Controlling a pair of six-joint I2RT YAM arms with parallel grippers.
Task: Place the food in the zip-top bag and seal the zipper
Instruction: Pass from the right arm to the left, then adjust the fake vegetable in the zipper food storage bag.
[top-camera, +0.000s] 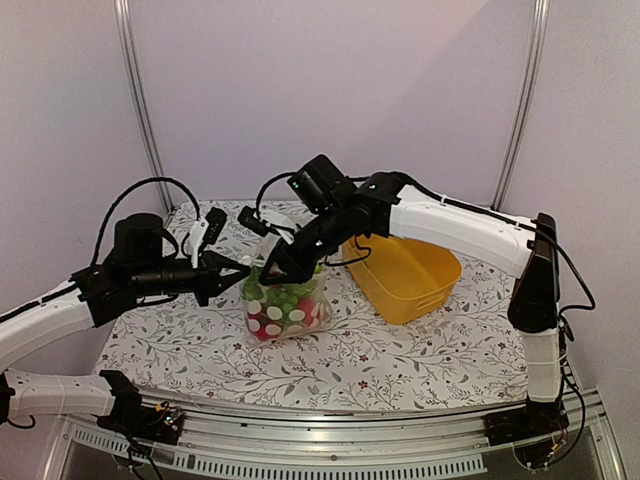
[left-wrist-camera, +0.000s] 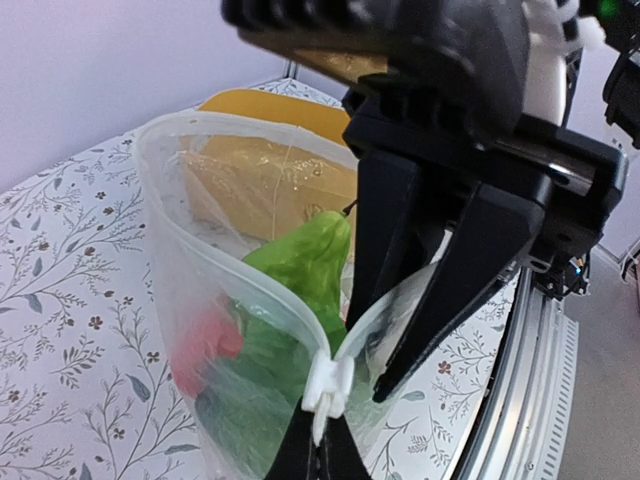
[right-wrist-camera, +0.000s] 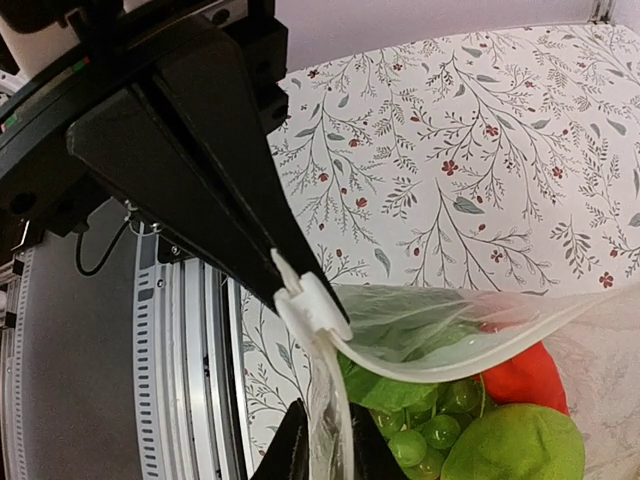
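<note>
Zip-top bag (top-camera: 287, 305) sits pinched in left gripper (top-camera: 240, 268), right gripper (top-camera: 272, 272) open around its rim, arms converging.

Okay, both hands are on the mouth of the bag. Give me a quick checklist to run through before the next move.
1. Food inside the bag: ok, none seen on the table or in the visible part of the tub.
2. Zipper sealed: not ok, the mouth gapes open.
3. Left hand grip: ok, shut on the zipper's end at the white clip.
4. Right hand grip: not ok, fingers parted around the rim right beside it.
5. Food clear of the seal line: cannot tell, a green piece stands close under the rim.
</note>
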